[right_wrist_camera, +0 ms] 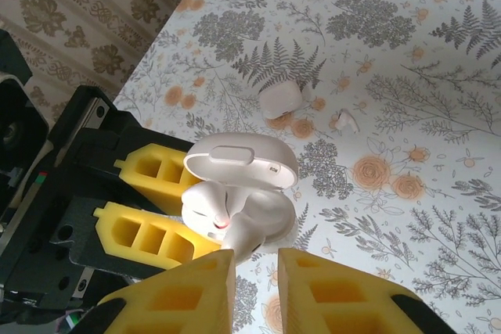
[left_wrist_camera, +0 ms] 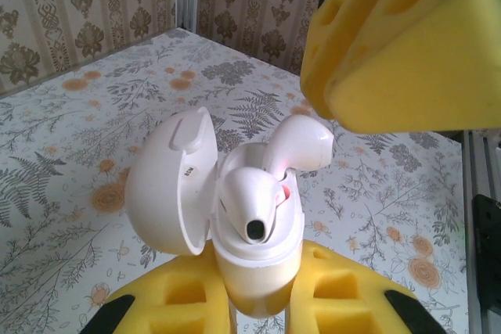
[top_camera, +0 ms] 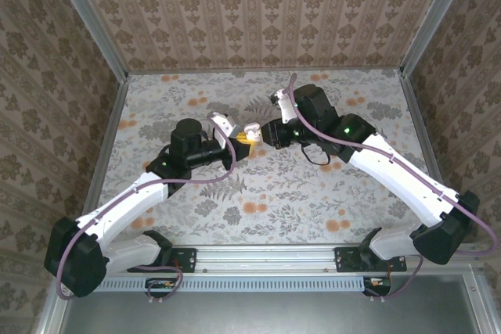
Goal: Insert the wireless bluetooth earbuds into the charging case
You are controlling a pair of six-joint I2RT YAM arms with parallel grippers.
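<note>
My left gripper (left_wrist_camera: 262, 291) is shut on the white charging case (left_wrist_camera: 258, 263), holding it above the table with its lid (left_wrist_camera: 168, 185) swung open. One earbud (left_wrist_camera: 252, 201) sits in the near slot. A second earbud (left_wrist_camera: 301, 144) leans out of the far slot at a tilt. A yellow finger (left_wrist_camera: 399, 44) of my right gripper hangs just above it. In the right wrist view, my right gripper (right_wrist_camera: 256, 271) is open by a narrow gap with nothing between its fingers. Its tips are right at the tilted earbud (right_wrist_camera: 258, 224). From above, both grippers meet at the case (top_camera: 252, 130).
On the flowered table beyond the held case lie another small white rounded case (right_wrist_camera: 279, 99) and a loose tiny white earbud (right_wrist_camera: 344, 120). Patterned walls enclose the table (top_camera: 313, 193) on three sides, and a metal rail (top_camera: 266, 256) runs along its near edge.
</note>
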